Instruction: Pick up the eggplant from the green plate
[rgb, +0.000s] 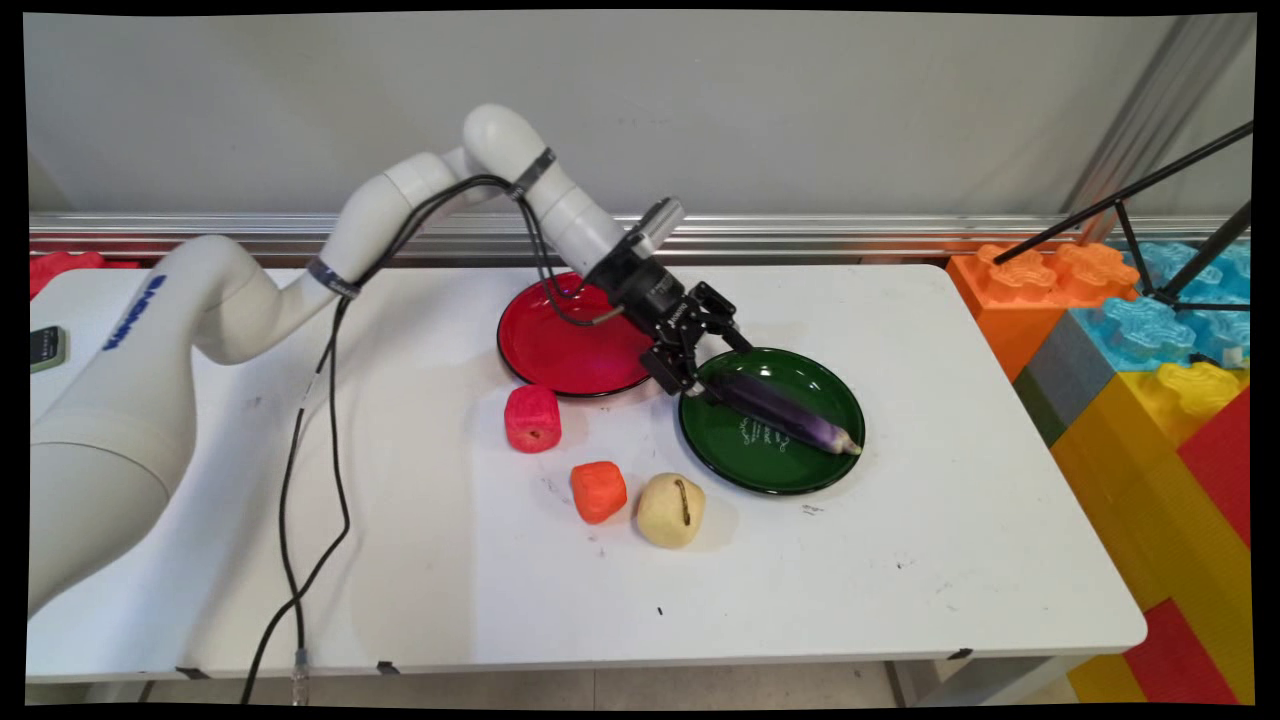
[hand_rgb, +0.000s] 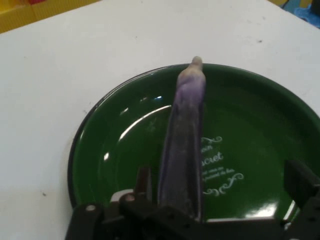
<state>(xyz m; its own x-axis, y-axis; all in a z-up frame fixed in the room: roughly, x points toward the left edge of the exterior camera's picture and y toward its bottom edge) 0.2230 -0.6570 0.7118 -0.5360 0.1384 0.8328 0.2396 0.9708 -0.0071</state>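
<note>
A long purple eggplant (rgb: 790, 415) lies across the green plate (rgb: 800, 475), its thin tip pointing to the right front rim. My gripper (rgb: 715, 370) hangs low over the plate's left rear rim, at the eggplant's thick end, and it is open. In the hand view the eggplant (hand_rgb: 185, 135) runs straight away from me over the green plate (hand_rgb: 120, 150). The left finger (hand_rgb: 143, 182) stands close beside the eggplant, while the right finger (hand_rgb: 300, 180) stands well apart from it. The gripper (hand_rgb: 220, 182) holds nothing.
A red plate (rgb: 570, 350) lies just left of the green one, partly behind the arm. In front stand a pink-red block-shaped toy (rgb: 532, 418), an orange toy (rgb: 598, 491) and a beige pear-like toy (rgb: 670, 510). Large coloured blocks (rgb: 1150, 400) line the table's right side.
</note>
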